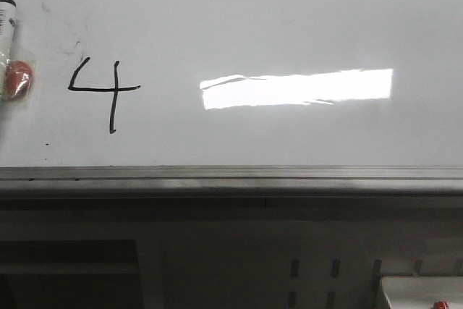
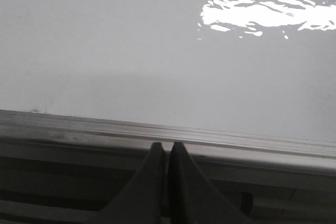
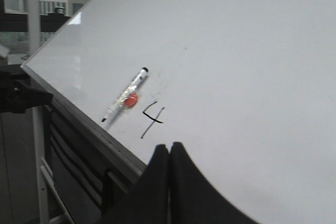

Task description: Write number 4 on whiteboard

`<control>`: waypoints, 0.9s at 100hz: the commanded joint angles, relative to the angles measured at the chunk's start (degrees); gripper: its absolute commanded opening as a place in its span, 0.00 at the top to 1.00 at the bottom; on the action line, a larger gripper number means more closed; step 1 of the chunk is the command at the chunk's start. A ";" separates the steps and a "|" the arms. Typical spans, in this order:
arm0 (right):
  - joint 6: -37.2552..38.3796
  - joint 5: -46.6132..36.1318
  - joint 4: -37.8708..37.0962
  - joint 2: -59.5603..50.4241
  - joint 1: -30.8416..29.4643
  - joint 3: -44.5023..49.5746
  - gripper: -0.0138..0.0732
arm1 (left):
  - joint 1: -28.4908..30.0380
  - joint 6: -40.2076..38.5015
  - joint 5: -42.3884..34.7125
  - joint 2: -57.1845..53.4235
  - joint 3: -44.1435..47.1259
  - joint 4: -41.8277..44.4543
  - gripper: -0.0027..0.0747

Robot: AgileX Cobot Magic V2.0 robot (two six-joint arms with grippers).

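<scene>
The 4 (image 1: 105, 92) stands upright on the whiteboard (image 1: 289, 19), left of the middle in the front view. Its long stroke runs straight up and down (leaning very slightly), the crossbar lies level across it, and the open top slants up to the left stroke. It sits above the grey rail (image 1: 231, 177), apart from it, and left of the bright glare (image 1: 296, 88).

Just left of the 4 a marker (image 3: 125, 101) sticks to the board with an orange blob (image 1: 17, 81) at its middle. In the right wrist view its long axis runs about parallel to the 4's upright, black cap (image 3: 144, 70) away from the rail, thin tip toward it.

The left gripper (image 2: 166, 148) sits low, in front of the rail, aimed at bare board; its fingers are pressed together, holding nothing. The right gripper (image 3: 169, 150) is back from the board, looking along it at the 4 and marker; its fingers too are closed, empty.
</scene>
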 commanded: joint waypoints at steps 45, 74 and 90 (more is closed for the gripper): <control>16.71 -4.74 -11.92 5.34 -36.69 1.70 0.92 | 0.05 0.15 -2.64 -1.44 1.94 -0.65 0.99; 18.97 -4.85 -13.57 2.62 -42.83 12.37 0.92 | 0.05 0.15 -2.64 -1.44 1.94 -0.65 0.99; 18.97 4.43 -13.71 -2.01 -43.55 12.63 0.92 | 0.05 0.15 -2.64 -1.44 1.94 -0.65 0.99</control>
